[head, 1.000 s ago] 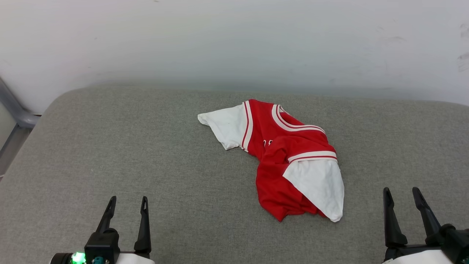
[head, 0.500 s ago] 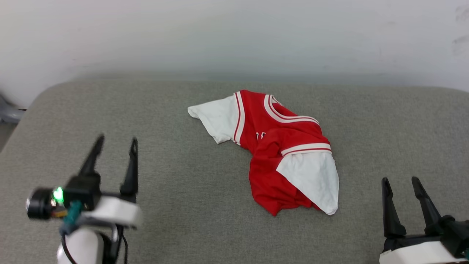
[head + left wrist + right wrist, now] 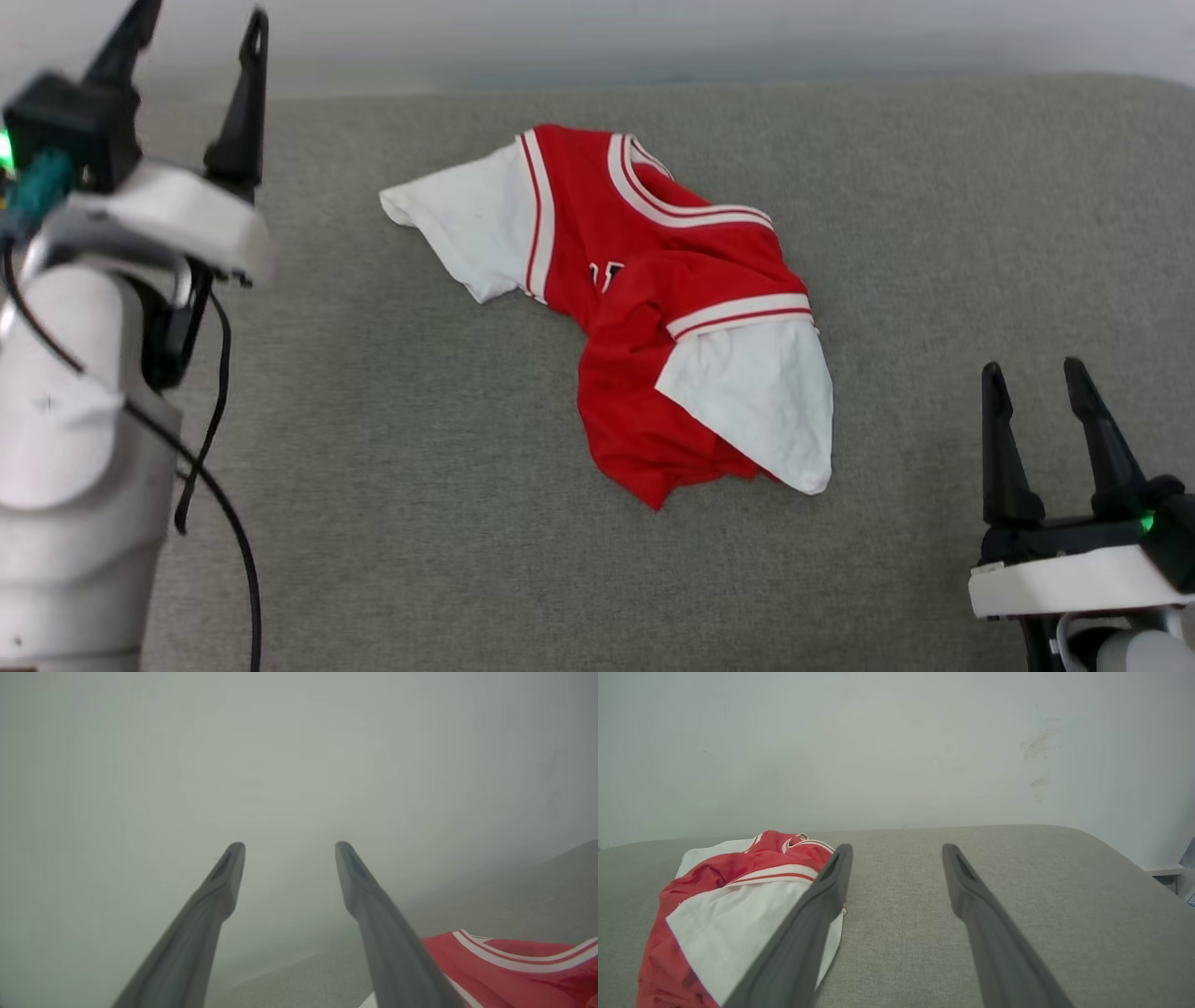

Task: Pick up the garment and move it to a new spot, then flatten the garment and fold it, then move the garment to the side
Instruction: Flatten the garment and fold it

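The garment [image 3: 653, 289], a red jersey with white sleeves and striped trim, lies crumpled in the middle of the grey padded surface [image 3: 420, 467]. It also appears at the lower right of the left wrist view [image 3: 514, 970] and at the left of the right wrist view [image 3: 733, 910]. My left gripper [image 3: 191, 23] is raised at the upper left, open and empty, well left of the garment. My right gripper [image 3: 1032, 378] stands open and empty at the lower right, right of the white sleeve. Both wrist views show spread fingers [image 3: 219, 882] [image 3: 831, 877] with nothing between them.
A pale wall [image 3: 896, 742] runs behind the surface's far edge. My left forearm [image 3: 65, 448] with a black cable fills the left side of the head view. The surface's rounded right corner [image 3: 1111, 844] shows in the right wrist view.
My left arm has risen from the lower left to the upper left, still open. The camera has tilted down, so the garment sits higher in the picture. The right gripper has barely moved.
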Tool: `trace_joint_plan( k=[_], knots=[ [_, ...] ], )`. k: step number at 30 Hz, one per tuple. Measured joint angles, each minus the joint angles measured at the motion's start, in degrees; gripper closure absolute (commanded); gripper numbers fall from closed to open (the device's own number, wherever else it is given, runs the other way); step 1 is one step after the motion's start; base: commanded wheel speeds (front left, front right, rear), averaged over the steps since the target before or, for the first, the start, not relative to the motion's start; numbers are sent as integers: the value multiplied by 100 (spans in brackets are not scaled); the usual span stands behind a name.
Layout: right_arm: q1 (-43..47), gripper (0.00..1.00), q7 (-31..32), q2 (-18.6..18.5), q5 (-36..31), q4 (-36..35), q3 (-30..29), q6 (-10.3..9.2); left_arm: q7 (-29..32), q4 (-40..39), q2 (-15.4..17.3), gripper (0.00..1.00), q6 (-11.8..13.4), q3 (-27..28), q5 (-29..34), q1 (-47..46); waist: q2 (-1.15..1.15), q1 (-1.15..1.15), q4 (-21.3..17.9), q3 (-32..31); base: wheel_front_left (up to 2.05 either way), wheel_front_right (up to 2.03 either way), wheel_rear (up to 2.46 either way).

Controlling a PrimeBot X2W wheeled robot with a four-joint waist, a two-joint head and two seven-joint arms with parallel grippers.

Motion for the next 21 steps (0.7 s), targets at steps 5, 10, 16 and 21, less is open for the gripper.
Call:
trace_joint_plan(
  k=[5, 10, 16, 21],
  knots=[
    [-201, 0, 0, 0, 33, -94, 7, 0, 964, 288, 409, 0, -14, -957, -675, -924, 0, 0, -175, 450, 0, 0, 0],
    [-367, 0, 0, 0, 43, -159, 10, 0, 2283, 555, 814, 0, -14, -1958, -1733, -1685, 0, 0, -323, 850, 0, 0, 0],
    [-561, 0, 0, 0, 58, -242, 52, 0, 3843, 927, 1116, 0, -14, -2735, -2785, -2409, 0, 0, -449, 1235, 0, 0, 0],
    [-721, 0, 0, 0, 59, -322, 90, 0, 4748, 1322, 1316, 0, -14, -3211, -3158, -2800, 0, 0, -550, 1524, 0, 0, 0]
  ],
)
